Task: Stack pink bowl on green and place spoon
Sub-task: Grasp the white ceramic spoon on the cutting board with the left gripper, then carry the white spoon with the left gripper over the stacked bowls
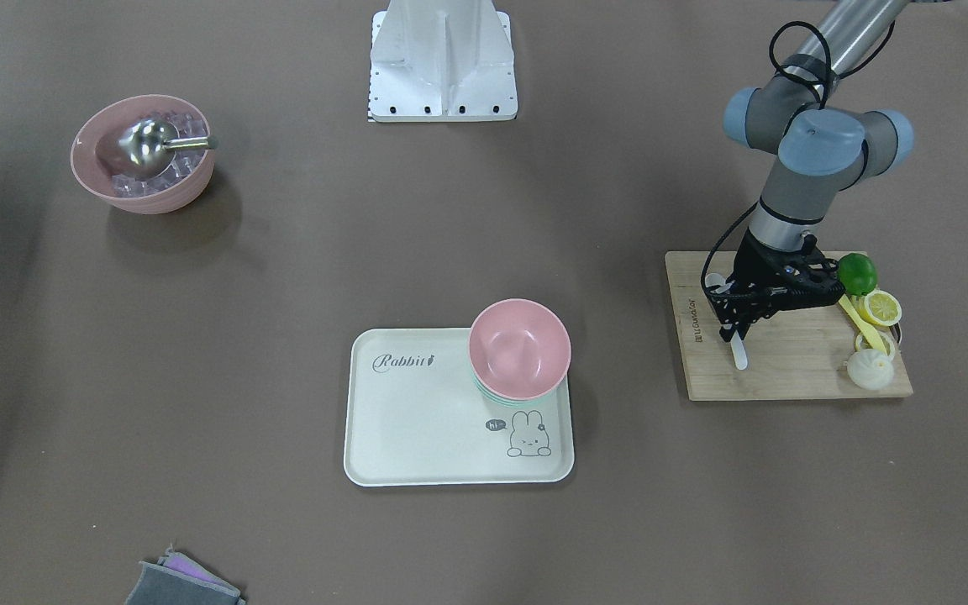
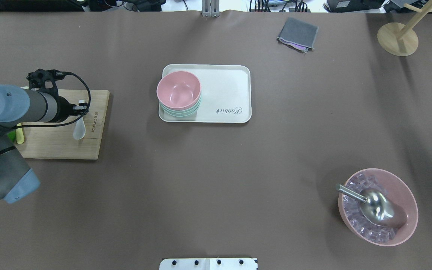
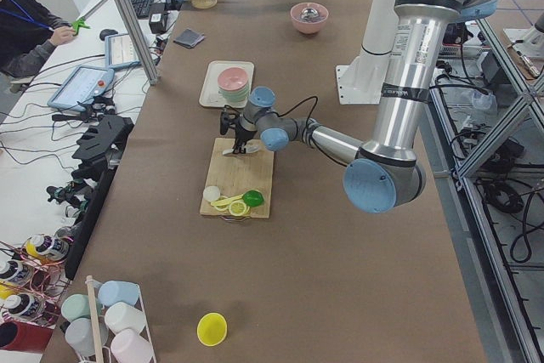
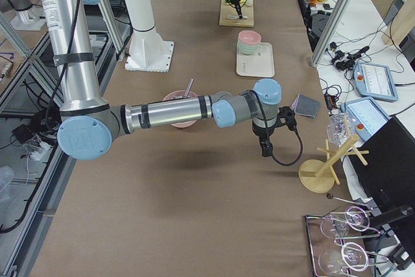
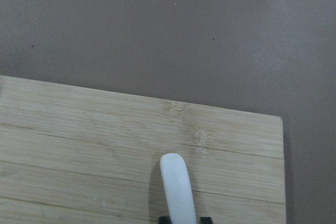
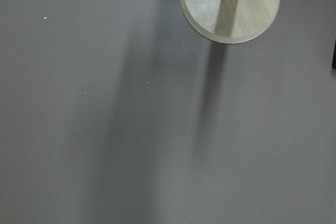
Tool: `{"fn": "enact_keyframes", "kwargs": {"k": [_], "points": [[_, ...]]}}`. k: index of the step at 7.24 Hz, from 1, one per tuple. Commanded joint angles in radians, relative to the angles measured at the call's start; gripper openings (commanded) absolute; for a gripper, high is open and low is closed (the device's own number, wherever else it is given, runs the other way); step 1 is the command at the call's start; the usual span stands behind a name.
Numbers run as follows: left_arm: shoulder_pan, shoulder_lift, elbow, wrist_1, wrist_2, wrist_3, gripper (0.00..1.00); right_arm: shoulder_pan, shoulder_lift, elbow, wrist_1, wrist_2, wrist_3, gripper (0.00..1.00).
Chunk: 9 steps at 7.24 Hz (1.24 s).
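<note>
The pink bowl [image 1: 520,347] sits stacked on green bowls [image 1: 492,395] at a corner of the white Rabbit tray [image 1: 417,420]; the stack also shows in the overhead view [image 2: 179,92]. My left gripper [image 1: 732,326] is over the wooden cutting board [image 1: 786,361], shut on the handle of a white spoon [image 2: 79,130]. The left wrist view shows the spoon handle [image 5: 177,184] between the fingers, just above the board [image 5: 79,145]. My right gripper [image 4: 264,149] shows only in the exterior right view, near the mug tree base; it is open.
On the board lie a lime [image 1: 857,272], a lemon half [image 1: 881,307], a yellow knife and a bun [image 1: 869,370]. A second pink bowl [image 2: 378,207] holds ice cubes and a metal scoop. A grey cloth [image 2: 297,34] and a wooden mug tree base [image 2: 397,39] stand at the far side.
</note>
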Motion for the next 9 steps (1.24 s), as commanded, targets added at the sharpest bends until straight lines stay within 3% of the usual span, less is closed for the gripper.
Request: {"fn": "enact_keyframes", "kwargs": {"k": [1, 4, 7, 9], "points": [[-0.001, 0.002, -0.023, 0.0, -0.007, -0.002, 0.0, 0.002, 0.0, 0.0, 0.0, 0.0, 0.0, 1.0], [-0.003, -0.085, -0.062, 0.014, -0.004, -0.117, 0.0, 0.008, -0.052, -0.001, 0.0, 0.0, 0.0, 1.0], [-0.001, -0.318, -0.055, 0.239, 0.016, -0.248, 0.0, 0.05, -0.144, -0.003, 0.053, 0.0, -0.035, 1.0], [0.005, -0.481, 0.073, 0.265, 0.057, -0.317, 0.0, 0.054, -0.158, -0.005, 0.071, 0.002, -0.034, 1.0]]}}
